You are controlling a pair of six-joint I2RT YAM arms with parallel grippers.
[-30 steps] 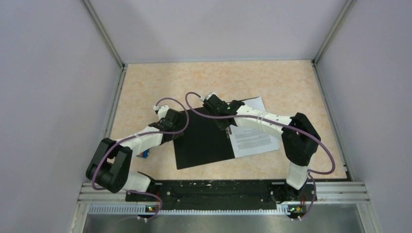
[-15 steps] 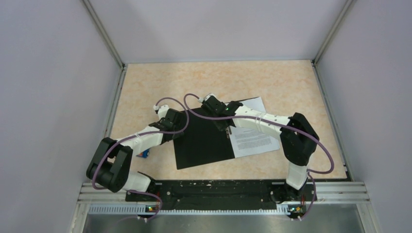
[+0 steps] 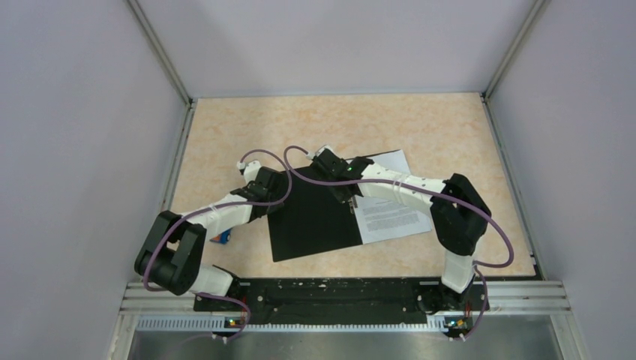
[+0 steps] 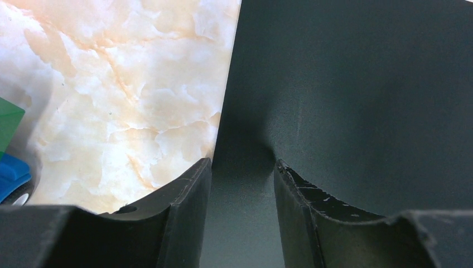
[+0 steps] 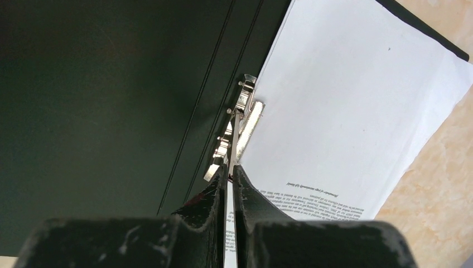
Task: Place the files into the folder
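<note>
The folder (image 3: 311, 217) lies open on the table, black inside up. The files (image 3: 394, 214), white printed sheets, lie on its right half. My right gripper (image 3: 349, 195) is at the spine; in the right wrist view it (image 5: 230, 170) is shut on the upright lever of the metal spine clip (image 5: 241, 120), with the files (image 5: 357, 100) to its right and the black cover (image 5: 111, 84) to its left. My left gripper (image 3: 273, 198) is at the folder's left edge. In the left wrist view it (image 4: 242, 167) is open and low over the black cover (image 4: 357, 84).
A small orange-and-blue object (image 3: 220, 238) lies on the marble-patterned table left of the folder, beside the left arm; its blue part (image 4: 11, 173) shows in the left wrist view. Metal frame posts and grey walls bound the table.
The right arm's elbow has shifted slightly to the left. The folder, the files and the left gripper have not visibly moved.
</note>
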